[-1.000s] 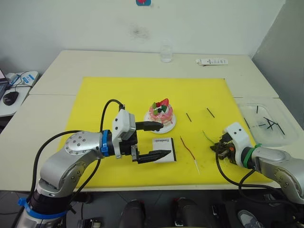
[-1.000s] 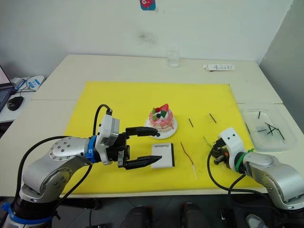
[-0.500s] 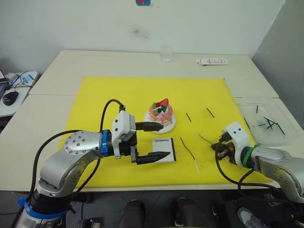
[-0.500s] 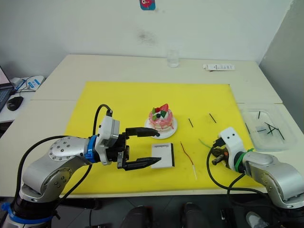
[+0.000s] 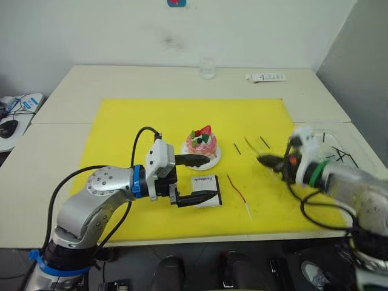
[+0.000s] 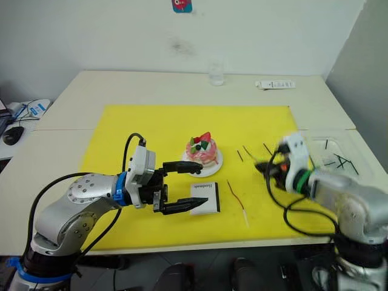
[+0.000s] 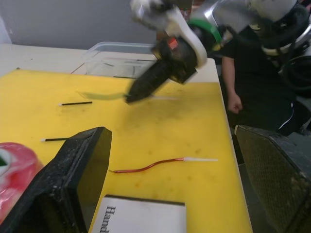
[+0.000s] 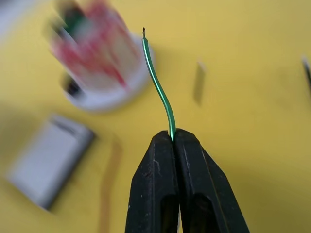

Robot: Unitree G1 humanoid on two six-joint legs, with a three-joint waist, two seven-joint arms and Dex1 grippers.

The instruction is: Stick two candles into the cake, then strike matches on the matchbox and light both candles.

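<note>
The big yellow mat (image 5: 151, 121) covers the middle of the pale table (image 5: 91, 79), with a clear plastic tray (image 6: 339, 159) holding a few black sticks just off its right edge. The left gripper (image 5: 197, 179) hangs over the mat with its jaws spread wide – one finger by the cake plate, the other over the matchbox, nothing held. The right gripper (image 8: 173, 138) is pinched tight on the green candle (image 8: 158, 82), which sticks out from the fingertips toward the cake – it's up off the mat, to the right of the cake.

The cake (image 5: 202, 140) sits on its white plate (image 5: 212, 160) about mid-mat. The matchbox (image 5: 207, 189) lies flat just in front of the plate. The red candle (image 5: 236, 188) lies on the mat right of the matchbox, pale end toward the front edge. Two matches (image 5: 237, 148) lie apart from each other, between the cake and the tray. At the back of the table there's a small clear glass (image 5: 208, 68) and a white remote-looking thing (image 5: 265, 77).
</note>
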